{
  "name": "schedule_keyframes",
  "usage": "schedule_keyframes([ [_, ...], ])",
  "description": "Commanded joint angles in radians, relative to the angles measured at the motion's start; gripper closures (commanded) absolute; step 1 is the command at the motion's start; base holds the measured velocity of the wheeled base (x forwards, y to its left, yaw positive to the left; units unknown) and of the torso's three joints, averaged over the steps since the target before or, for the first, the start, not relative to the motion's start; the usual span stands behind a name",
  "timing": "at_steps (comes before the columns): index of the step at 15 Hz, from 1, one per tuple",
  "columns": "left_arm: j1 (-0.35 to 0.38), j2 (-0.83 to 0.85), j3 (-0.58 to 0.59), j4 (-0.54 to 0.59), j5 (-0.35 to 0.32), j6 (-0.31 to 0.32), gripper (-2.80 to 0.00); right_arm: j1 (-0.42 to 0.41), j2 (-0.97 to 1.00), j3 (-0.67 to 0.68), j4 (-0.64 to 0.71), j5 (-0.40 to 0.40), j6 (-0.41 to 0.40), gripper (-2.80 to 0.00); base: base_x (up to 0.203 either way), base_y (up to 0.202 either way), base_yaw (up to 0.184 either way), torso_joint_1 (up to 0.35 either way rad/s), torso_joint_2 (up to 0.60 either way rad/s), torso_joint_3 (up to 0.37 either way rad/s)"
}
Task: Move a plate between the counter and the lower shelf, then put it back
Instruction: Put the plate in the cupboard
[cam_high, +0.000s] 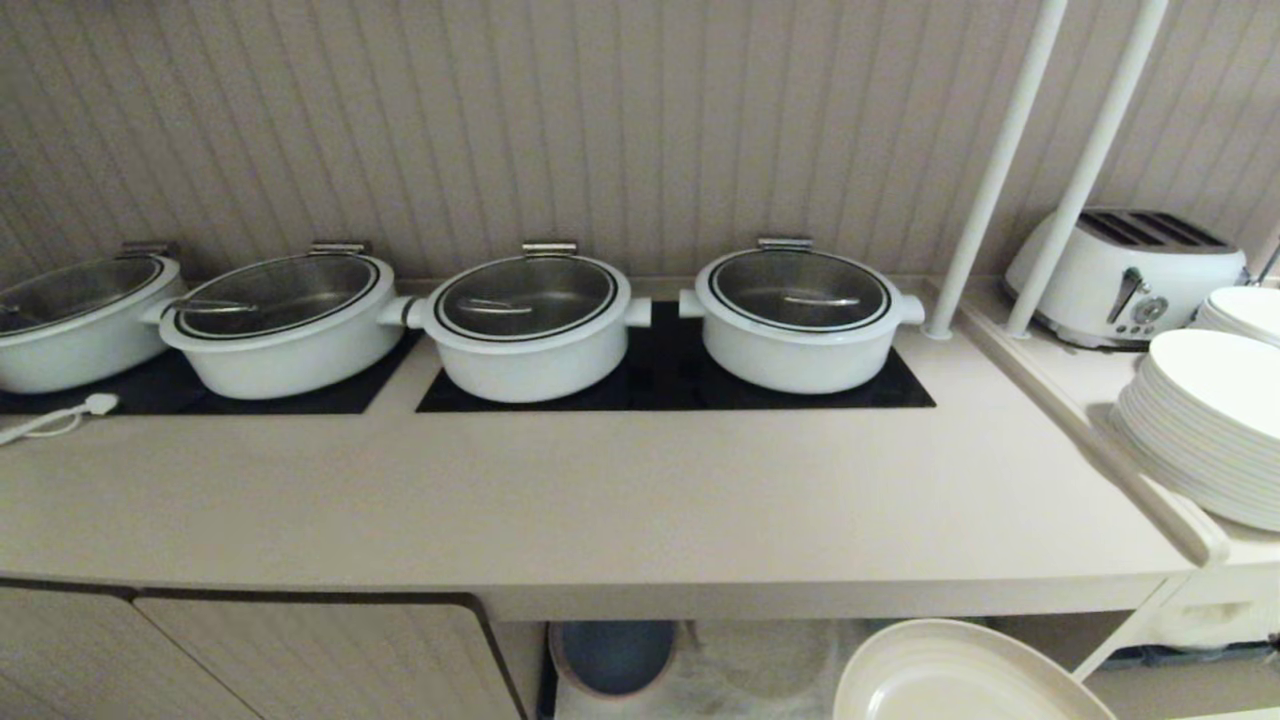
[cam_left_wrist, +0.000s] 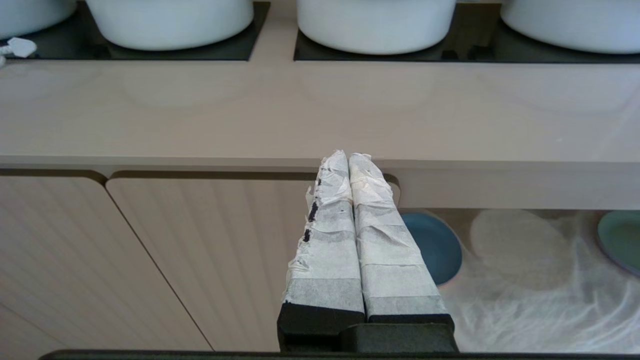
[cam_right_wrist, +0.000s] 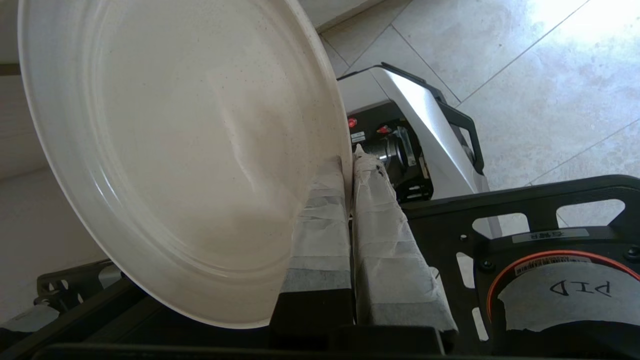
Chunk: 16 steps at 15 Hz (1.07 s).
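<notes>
The cream plate (cam_high: 950, 675) shows at the bottom right of the head view, below the counter's (cam_high: 640, 500) front edge and in front of the lower shelf (cam_high: 760, 660). In the right wrist view my right gripper (cam_right_wrist: 350, 162) is shut on the rim of the plate (cam_right_wrist: 190, 150), which is held off any surface and tilted, with the floor behind it. The right gripper itself is hidden in the head view. My left gripper (cam_left_wrist: 348, 156) is shut on nothing and points at the front edge of the counter (cam_left_wrist: 320, 115), left of the shelf (cam_left_wrist: 525, 300).
Several white lidded pots (cam_high: 530, 325) sit on black hob panels at the back. A toaster (cam_high: 1125, 275), a stack of white plates (cam_high: 1200, 430) and two white posts (cam_high: 990, 170) are at the right. A blue plate (cam_left_wrist: 435, 245) and a green plate (cam_left_wrist: 622, 240) lie on the shelf. Ribbed cabinet doors (cam_high: 300, 655) are at the left.
</notes>
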Motion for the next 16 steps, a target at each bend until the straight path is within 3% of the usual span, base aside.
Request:
schedule_keyframes([
  [1,0.000,0.000,0.000,0.000,0.000,-0.001,0.00,0.000,0.005,0.001,-0.019,0.000,0.005,0.00,0.000,0.000,0.000,-0.073,0.17,0.090],
  [16,0.000,0.000,0.000,0.000,0.000,-0.001,0.00,0.000,0.002,0.007,-0.041,0.000,0.004,0.00,0.000,0.000,0.000,-0.120,0.25,0.131],
])
